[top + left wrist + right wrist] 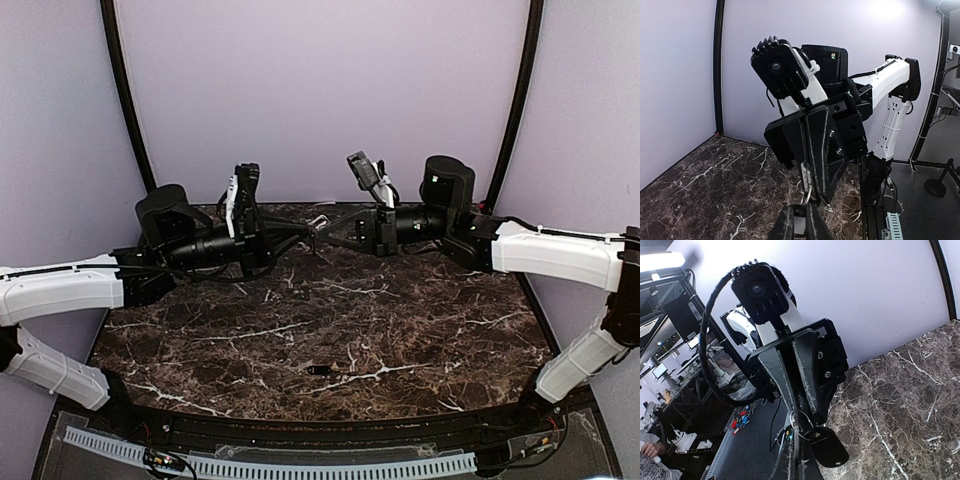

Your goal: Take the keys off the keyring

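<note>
The two arms meet nose to nose above the far middle of the marble table (420,330). The keyring (319,224) hangs between them in the air. My left gripper (800,223) is opening around its thin wire loop (808,195). Facing it, my right gripper (812,192) is shut on a flat silvery piece (805,175) of the same bunch. In the right wrist view the wire loop (801,411) runs from my right gripper (802,463) up to the left fingers (790,385). A black key head (829,446) dangles from the loop. One small dark key (320,371) lies loose on the table near the front.
Purple walls close the table in at the back and sides, with black posts (128,100) in the far corners. A white cable strip (270,465) runs along the near edge by the arm bases.
</note>
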Motion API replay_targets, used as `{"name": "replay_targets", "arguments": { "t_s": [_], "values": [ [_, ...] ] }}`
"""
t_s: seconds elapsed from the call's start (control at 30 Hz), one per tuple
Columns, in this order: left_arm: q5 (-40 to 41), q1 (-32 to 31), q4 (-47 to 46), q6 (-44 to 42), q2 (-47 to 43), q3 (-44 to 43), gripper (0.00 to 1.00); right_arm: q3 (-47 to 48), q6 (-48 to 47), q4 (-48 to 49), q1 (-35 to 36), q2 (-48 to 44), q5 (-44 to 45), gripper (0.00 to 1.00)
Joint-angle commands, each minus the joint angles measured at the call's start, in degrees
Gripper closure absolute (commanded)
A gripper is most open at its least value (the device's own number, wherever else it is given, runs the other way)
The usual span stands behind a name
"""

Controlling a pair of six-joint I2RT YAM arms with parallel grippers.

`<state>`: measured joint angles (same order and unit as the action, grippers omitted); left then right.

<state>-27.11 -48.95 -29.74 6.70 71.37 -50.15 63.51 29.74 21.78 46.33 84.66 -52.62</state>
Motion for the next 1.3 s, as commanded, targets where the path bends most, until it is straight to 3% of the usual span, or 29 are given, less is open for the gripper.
{"name": "replay_targets", "arguments": {
  "t_s": [0.0,0.27,0.53,1.27],
  "values": [
    [-0.26,0.16,-3.97,-2.26,-1.86,1.38,0.84,0.30,2.16,3.00,-0.10,-0.12,-1.42,1.00],
    [-5.00,-0.68,-5.17,-4.22,-1.26,1.16,0.73,0.17,6.78,7.74,-0.18,0.21,-3.94,1.00],
    [-4.23,-1.48,-5.14,-5.43,-0.04,0.00,0.77,0.30,7.96,8.21,-0.18,0.46,-4.35,1.00],
    [-3.12,-1.85,-7.12,-6.45,1.61,-1.43,0.74,-0.22,8.45,7.75,-0.23,0.59,-4.50,1.00]
  ]
}}
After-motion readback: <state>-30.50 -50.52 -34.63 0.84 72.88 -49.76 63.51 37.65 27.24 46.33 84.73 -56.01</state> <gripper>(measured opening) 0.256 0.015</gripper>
